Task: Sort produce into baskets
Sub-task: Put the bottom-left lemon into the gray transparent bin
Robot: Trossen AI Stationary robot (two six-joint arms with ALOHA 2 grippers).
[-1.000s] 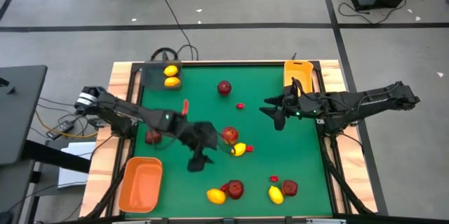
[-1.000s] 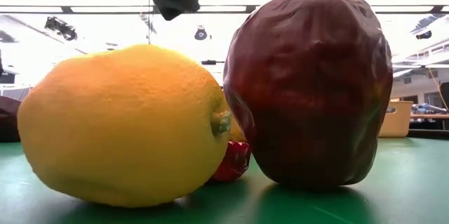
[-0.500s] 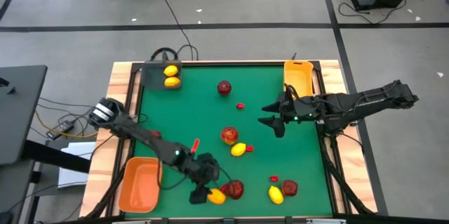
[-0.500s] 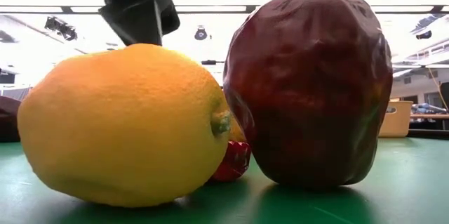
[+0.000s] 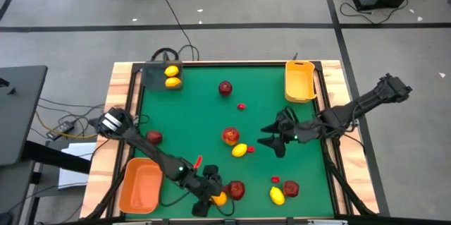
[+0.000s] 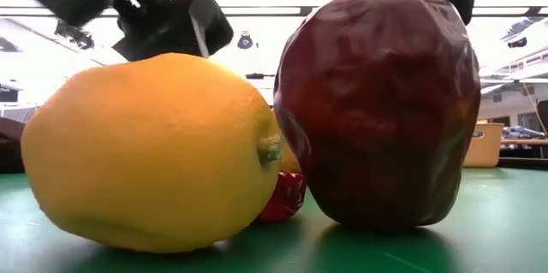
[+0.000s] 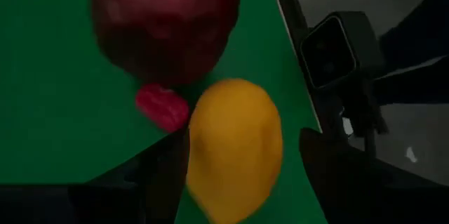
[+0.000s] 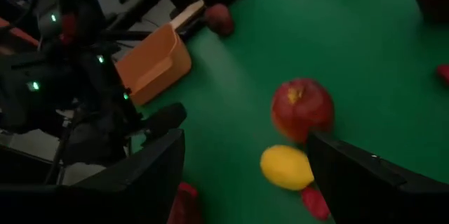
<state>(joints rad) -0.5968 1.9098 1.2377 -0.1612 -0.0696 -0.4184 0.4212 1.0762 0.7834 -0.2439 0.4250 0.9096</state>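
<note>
A yellow lemon (image 5: 219, 198) lies near the table's front edge beside a dark red apple (image 5: 236, 190), with a small red piece (image 7: 161, 106) next to them. My left gripper (image 5: 210, 201) is open and low over this lemon. In the left wrist view its fingers stand on either side of the lemon (image 7: 235, 147). My right gripper (image 5: 275, 140) hangs open above the table's middle right. It faces a red-orange apple (image 8: 302, 108) and another lemon (image 8: 286, 166). The dark grey basket (image 5: 156, 77) holds two lemons.
A yellow basket (image 5: 299, 82) stands at the far right and an orange basket (image 5: 141, 185) at the near left. Loose produce: an apple (image 5: 225, 87) at the far middle, one (image 5: 153, 137) at the left, and a lemon (image 5: 277, 195) and apple (image 5: 290, 188) at the near right.
My left gripper has swung toward the table's near edge and come down over the front lemon, which has stayed where it was. My right gripper has moved toward the near edge, closer to the apple and lemon in the middle.
</note>
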